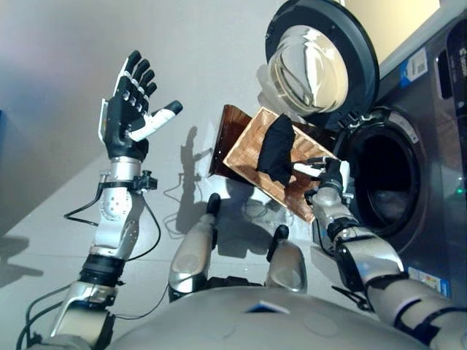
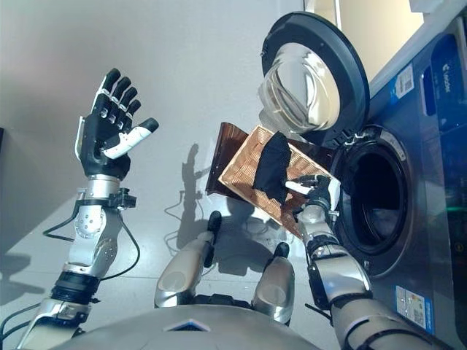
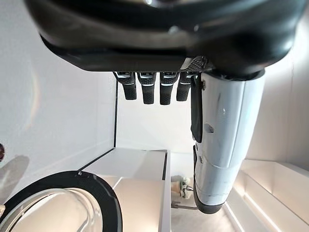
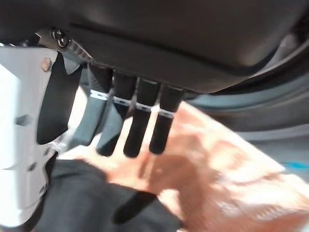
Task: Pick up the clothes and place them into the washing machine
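A black garment (image 1: pixel 277 149) lies draped over the tilted woven brown basket (image 1: pixel 252 142) in front of the washing machine's dark drum opening (image 1: pixel 383 182). My right hand (image 1: pixel 332 175) is at the basket's near edge, its white-covered thumb touching the garment. In the right wrist view its fingers (image 4: pixel 137 125) are bent down over the basket (image 4: pixel 227 183), with the garment (image 4: pixel 91 198) beside the thumb, and the hand is mostly closed. My left hand (image 1: pixel 131 102) is raised far to the left, open and holding nothing.
The washer's round door (image 1: pixel 321 62) stands swung open above the basket. The machine's grey front (image 1: pixel 430 240) fills the right side. Pale floor spreads to the left and behind.
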### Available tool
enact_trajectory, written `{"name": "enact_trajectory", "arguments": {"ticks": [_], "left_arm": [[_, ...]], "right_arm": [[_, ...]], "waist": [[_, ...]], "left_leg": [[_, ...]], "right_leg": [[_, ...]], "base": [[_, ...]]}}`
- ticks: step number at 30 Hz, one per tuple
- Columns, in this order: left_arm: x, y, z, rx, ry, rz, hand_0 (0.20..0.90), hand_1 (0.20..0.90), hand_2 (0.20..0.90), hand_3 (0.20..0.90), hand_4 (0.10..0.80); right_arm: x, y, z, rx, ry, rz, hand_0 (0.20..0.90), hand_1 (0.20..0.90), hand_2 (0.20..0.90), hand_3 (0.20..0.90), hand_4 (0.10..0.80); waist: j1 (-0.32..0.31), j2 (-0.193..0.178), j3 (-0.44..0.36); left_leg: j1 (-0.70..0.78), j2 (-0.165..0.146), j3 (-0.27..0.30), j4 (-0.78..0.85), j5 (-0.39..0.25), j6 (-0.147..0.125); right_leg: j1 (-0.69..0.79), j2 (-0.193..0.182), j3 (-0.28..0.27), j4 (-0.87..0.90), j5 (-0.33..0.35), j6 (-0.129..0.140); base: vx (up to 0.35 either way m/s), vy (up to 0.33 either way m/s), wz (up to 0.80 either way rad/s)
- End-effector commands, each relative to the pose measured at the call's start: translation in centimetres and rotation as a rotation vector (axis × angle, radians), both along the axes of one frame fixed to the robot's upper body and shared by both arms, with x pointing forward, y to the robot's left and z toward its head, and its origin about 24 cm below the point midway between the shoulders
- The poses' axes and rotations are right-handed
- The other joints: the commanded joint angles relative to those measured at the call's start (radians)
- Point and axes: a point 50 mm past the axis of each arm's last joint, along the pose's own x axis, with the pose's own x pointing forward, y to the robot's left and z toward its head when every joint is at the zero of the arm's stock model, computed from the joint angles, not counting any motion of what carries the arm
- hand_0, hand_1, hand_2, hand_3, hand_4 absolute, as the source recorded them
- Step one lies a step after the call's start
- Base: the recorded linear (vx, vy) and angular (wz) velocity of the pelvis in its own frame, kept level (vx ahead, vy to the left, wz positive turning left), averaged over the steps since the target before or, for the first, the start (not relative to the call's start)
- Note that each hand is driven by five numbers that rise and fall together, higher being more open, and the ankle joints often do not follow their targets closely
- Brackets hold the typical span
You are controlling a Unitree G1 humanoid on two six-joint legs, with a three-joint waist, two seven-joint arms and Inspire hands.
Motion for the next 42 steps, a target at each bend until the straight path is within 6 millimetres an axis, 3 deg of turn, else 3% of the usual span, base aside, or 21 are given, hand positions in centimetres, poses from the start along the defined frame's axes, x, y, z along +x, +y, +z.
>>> {"name": "enact_trajectory", "arguments": {"ticks": [1,9,27,31,34,35,36,38,42], "left_arm": [[0.0,1.1,4.0,-0.027,-0.212,0.058,0.9,0.9,0.9,0.9,0.8],[0.0,1.4,4.9,-0.042,-0.252,0.109,0.9,0.9,0.9,0.9,0.8],[0.4,1.3,7.8,-0.044,-0.383,0.135,0.9,0.9,0.9,0.9,0.8],[0.6,1.0,8.9,-0.053,-0.433,0.138,0.9,0.9,0.9,0.9,0.8],[0.7,0.8,9.3,-0.054,-0.453,0.132,0.9,0.9,0.9,0.9,0.8],[0.7,0.5,9.8,-0.053,-0.477,0.122,0.9,0.9,0.9,0.9,0.8],[0.7,0.4,9.9,-0.053,-0.48,0.121,0.9,0.9,0.9,0.9,0.8],[0.8,0.2,10.1,-0.064,-0.494,0.109,0.9,0.9,0.9,0.9,0.8],[1.0,-0.5,11.1,-0.064,-0.535,0.08,0.9,0.9,0.9,0.9,0.8]], "right_arm": [[5.0,1.1,6.8,-0.095,-0.301,0.093,0.9,0.9,0.9,0.9,0.8],[5.2,1.8,7.3,-0.133,-0.324,0.087,0.9,0.9,0.9,0.9,0.8],[9.2,1.1,13.9,-0.199,-0.399,0.034,0.9,0.9,0.9,0.9,0.8],[10.1,0.5,16.3,-0.22,-0.434,0.007,0.9,0.9,0.9,0.9,0.8],[10.2,0.1,16.8,-0.231,-0.432,0.004,0.9,0.9,0.9,0.9,0.8],[10.3,-0.5,17.4,-0.242,-0.423,-0.011,0.9,0.9,0.9,0.9,0.8],[10.4,-0.5,17.5,-0.242,-0.426,-0.012,0.9,0.9,0.9,0.9,0.8],[10.3,-1.4,18.0,-0.253,-0.416,-0.036,0.9,0.9,0.9,0.9,0.8],[10.0,-3.0,18.5,-0.272,-0.385,-0.067,0.9,0.9,0.9,0.9,0.8]], "waist": [[0.001,-0.034,-0.055],[-0.002,-0.05,-0.017],[0.042,-0.05,0.114],[0.059,-0.05,0.141],[0.066,-0.049,0.15],[0.076,-0.046,0.157],[0.077,-0.044,0.163],[0.087,-0.039,0.165],[0.11,-0.027,0.174]], "left_leg": [[-0.025,-0.033,0.009,0.073,-0.107,-0.037],[-0.076,-0.034,0.011,0.12,-0.123,-0.033],[-0.294,-0.029,0.028,0.344,-0.196,-0.037],[-0.35,-0.031,0.026,0.372,-0.204,-0.038],[-0.376,-0.032,0.027,0.386,-0.209,-0.037],[-0.386,-0.035,0.024,0.41,-0.25,-0.036],[-0.398,-0.037,0.026,0.405,-0.218,-0.034],[-0.407,-0.039,0.021,0.423,-0.259,-0.034],[-0.443,-0.051,0.015,0.431,-0.26,-0.032]], "right_leg": [[-0.045,0.033,0.006,-0.077,0.104,-0.045],[-0.085,0.028,0.007,-0.05,0.102,-0.045],[-0.299,0.037,0.011,0.145,0.055,-0.056],[-0.353,0.04,0.005,0.173,0.049,-0.056],[-0.377,0.039,0.004,0.184,0.045,-0.055],[-0.383,0.035,0.001,0.209,0.009,-0.049],[-0.394,0.033,-0.002,0.202,0.037,-0.054],[-0.399,0.031,-0.003,0.223,0.0,-0.048],[-0.43,0.025,-0.01,0.238,-0.009,-0.046]], "base": [[0.037,-0.003,0.0],[-0.034,0.001,0.03],[-0.02,0.01,0.0],[-0.008,0.004,0.05],[0.029,0.003,0.05],[0.0,0.0,0.0],[-0.008,-0.007,0.04],[0.066,-0.022,0.12],[0.036,-0.012,0.14]]}}
